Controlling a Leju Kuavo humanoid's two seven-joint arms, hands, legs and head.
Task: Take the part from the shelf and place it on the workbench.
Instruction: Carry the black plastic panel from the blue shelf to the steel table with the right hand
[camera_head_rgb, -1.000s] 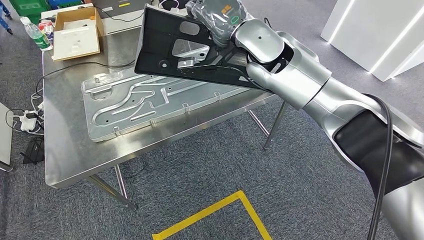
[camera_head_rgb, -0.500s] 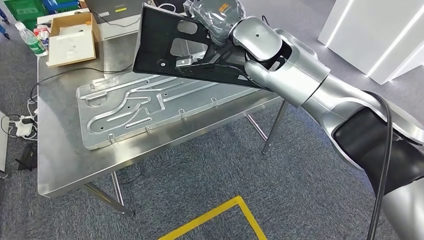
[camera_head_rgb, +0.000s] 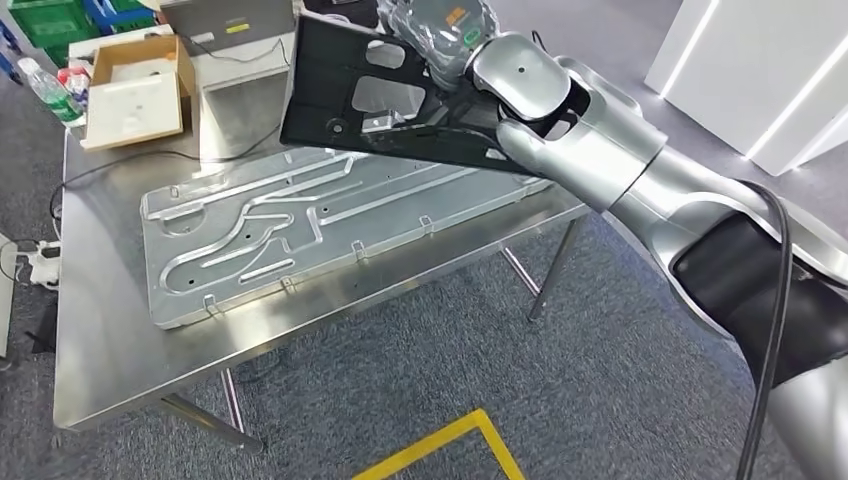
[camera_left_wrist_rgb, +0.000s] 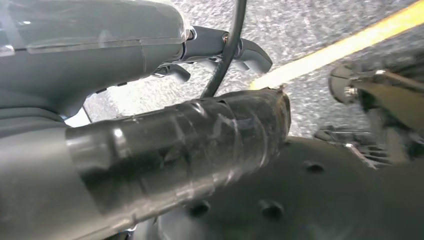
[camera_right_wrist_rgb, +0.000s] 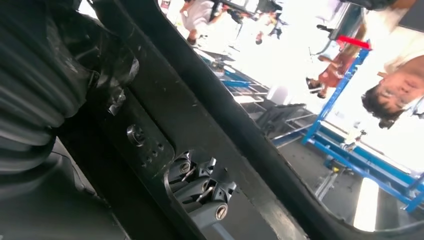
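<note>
The part is a flat black panel (camera_head_rgb: 340, 90) with cut-outs and a small metal bracket. My right hand (camera_head_rgb: 440, 40) grips it at its far right end and holds it tilted in the air above the back right of the steel workbench (camera_head_rgb: 110, 330). In the right wrist view, dark fingers (camera_right_wrist_rgb: 200, 192) hook around the black panel (camera_right_wrist_rgb: 210, 125) by its thick rim. My left hand (camera_left_wrist_rgb: 165, 135) hangs over the grey carpet, the taped thumb (camera_left_wrist_rgb: 200, 135) apart from the fingers (camera_left_wrist_rgb: 220, 45), with nothing in it.
A large ribbed silver plate (camera_head_rgb: 300, 220) covers much of the workbench. A cardboard box (camera_head_rgb: 135, 85) and a bottle (camera_head_rgb: 45, 90) stand at its far left. Yellow floor tape (camera_head_rgb: 450, 440) lies in front. A person (camera_right_wrist_rgb: 395, 90) stands by a blue rack (camera_right_wrist_rgb: 350, 140).
The whole picture has shifted, so the camera has moved and the workbench lies a little lower and further left. My right hand still holds the black panel above the bench.
</note>
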